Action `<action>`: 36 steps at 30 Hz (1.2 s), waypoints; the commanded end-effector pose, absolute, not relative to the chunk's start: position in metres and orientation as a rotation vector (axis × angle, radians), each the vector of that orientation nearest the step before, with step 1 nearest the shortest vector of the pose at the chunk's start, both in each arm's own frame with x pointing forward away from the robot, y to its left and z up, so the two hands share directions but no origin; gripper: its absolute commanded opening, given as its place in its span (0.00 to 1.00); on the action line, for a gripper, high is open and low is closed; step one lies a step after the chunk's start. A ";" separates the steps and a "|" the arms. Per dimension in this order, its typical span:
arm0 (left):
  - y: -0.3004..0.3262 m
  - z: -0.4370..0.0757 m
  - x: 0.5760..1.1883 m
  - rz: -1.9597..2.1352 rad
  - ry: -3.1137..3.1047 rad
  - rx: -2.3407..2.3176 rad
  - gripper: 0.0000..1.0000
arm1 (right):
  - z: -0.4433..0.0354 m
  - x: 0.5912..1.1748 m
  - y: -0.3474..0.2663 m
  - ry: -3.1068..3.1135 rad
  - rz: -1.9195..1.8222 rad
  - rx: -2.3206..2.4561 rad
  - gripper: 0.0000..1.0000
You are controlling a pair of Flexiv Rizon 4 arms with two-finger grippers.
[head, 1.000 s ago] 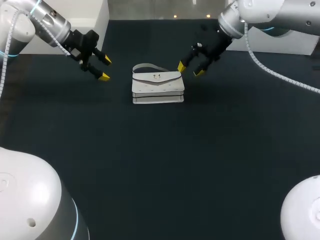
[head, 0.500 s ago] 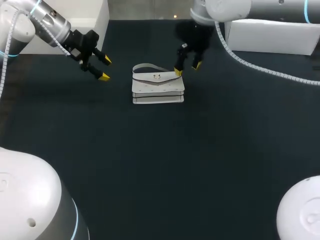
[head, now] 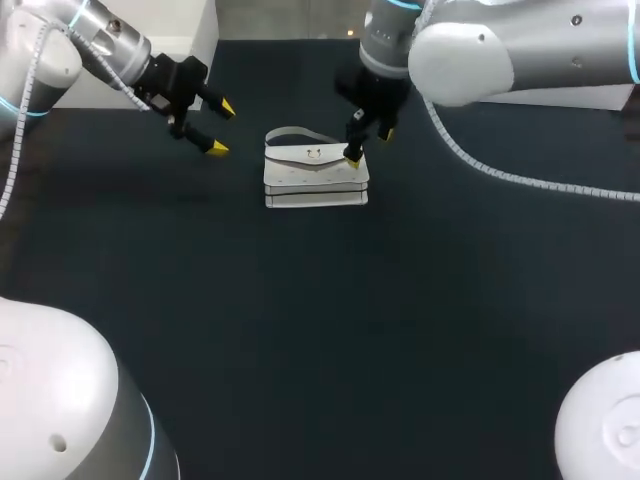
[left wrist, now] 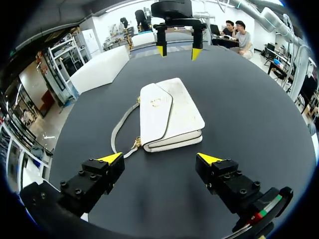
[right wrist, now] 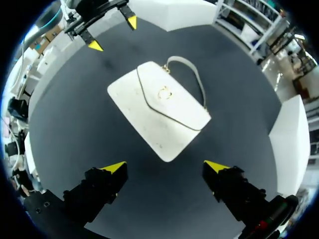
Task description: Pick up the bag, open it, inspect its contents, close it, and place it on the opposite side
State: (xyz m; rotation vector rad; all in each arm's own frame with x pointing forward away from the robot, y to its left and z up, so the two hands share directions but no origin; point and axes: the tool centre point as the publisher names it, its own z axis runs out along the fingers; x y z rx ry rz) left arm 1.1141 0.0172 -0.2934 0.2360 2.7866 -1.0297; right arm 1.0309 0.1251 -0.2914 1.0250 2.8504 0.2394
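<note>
Starting nearest you on the dark table point(head: 330, 330) and heading out toward 12 o'clock, here's your bag point(head: 316, 172). It's white and lying flat on the tabletop, past the middle of the table. The flap point(left wrist: 155, 112) is folded down over the body, with a small metal clasp point(head: 314, 153) on it. The pale strap point(head: 290, 132) loops out on the table from the bag's 11 o'clock corner.

Now the arms, 2 of them, 1 on each side of the bag. At the bag's 10 o'clock, your left gripper point(head: 221, 128) hangs near the bag but apart from it. Its fingers are spread wide with nothing between them. Its own wrist view has the bag lying ahead of the 2 yellow tips, strap side toward 1 finger.

Over at the bag's 1 o'clock corner is your right gripper point(head: 368, 146), coming in from the right arm, which reaches across from 2 o'clock. The fingers are parted here too, and they hold nothing. From the head view, 1 yellow tip sits right over the bag's far right corner, though you can't tell from here whether it touches. The right wrist view shows the whole bag ahead of the fingers, not between them, flap and clasp facing up.
</note>
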 end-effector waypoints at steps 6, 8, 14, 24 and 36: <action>-0.003 -0.286 1.094 -0.933 2.551 0.345 1.00 | -0.302 1.012 0.122 2.474 0.236 1.027 1.00; -0.007 -0.284 1.092 -0.920 2.521 0.378 1.00 | -0.302 1.012 0.122 2.474 0.236 1.027 1.00; -0.017 -0.281 1.091 -0.890 2.484 0.443 1.00 | -0.302 1.012 0.122 2.474 0.236 1.027 1.00; -0.030 -0.280 1.086 -0.886 2.438 0.466 1.00 | -0.300 1.011 0.127 2.371 0.312 0.633 1.00; -0.039 -0.281 1.089 -0.912 2.435 0.518 1.00 | -0.307 0.998 0.144 2.216 0.289 0.231 1.00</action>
